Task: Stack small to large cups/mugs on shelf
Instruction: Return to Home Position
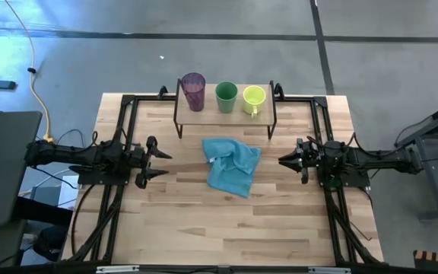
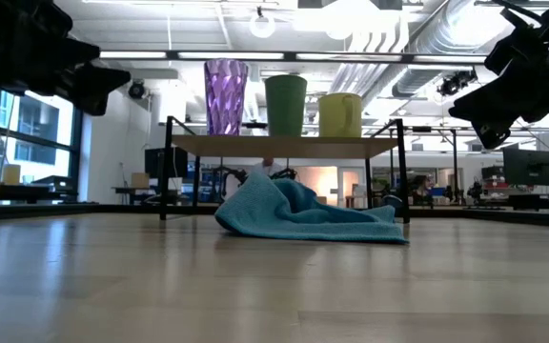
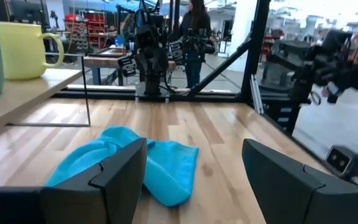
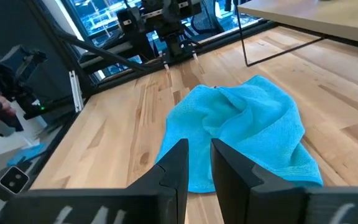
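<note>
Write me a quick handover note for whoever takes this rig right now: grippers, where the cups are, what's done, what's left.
Left gripper: jaws open, empty, at the table's left side, facing the cloth.
Right gripper: jaws nearly closed, empty, at the table's right side, also facing the cloth.
Cups: all three stand upright in a row on the shelf, apart from each other: purple tumbler, green cup, yellow mug.
Done: cups are on the shelf, lined up by size.
Left: if nesting one inside another is wanted, none is nested yet. The cloth lies crumpled on the table in front of the shelf.
</note>
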{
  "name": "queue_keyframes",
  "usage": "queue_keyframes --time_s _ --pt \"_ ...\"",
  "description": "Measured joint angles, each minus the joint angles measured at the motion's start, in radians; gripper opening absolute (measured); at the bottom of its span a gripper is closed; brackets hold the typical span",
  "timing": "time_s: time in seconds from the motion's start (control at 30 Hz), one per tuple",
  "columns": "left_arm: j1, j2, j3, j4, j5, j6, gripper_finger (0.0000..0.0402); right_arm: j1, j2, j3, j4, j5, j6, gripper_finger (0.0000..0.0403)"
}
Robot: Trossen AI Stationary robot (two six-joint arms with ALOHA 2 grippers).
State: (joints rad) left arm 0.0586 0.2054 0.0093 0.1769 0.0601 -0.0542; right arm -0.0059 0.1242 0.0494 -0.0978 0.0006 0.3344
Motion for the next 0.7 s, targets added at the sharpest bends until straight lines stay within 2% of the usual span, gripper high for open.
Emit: queue_keyframes --time_s 0.4,0.7 --pt "0.0 0.0 0.0 -0.002 0.0 -0.19 0.0255 0.0 0.0 0.0 0.001 -0.001 0.024 0.0057" --pt "0.0 0.0 0.0 0.053 0.002 -0.094 0.0255 -0.001 0.0 0.0 0.003 -0.002 -0.012 0.0057"
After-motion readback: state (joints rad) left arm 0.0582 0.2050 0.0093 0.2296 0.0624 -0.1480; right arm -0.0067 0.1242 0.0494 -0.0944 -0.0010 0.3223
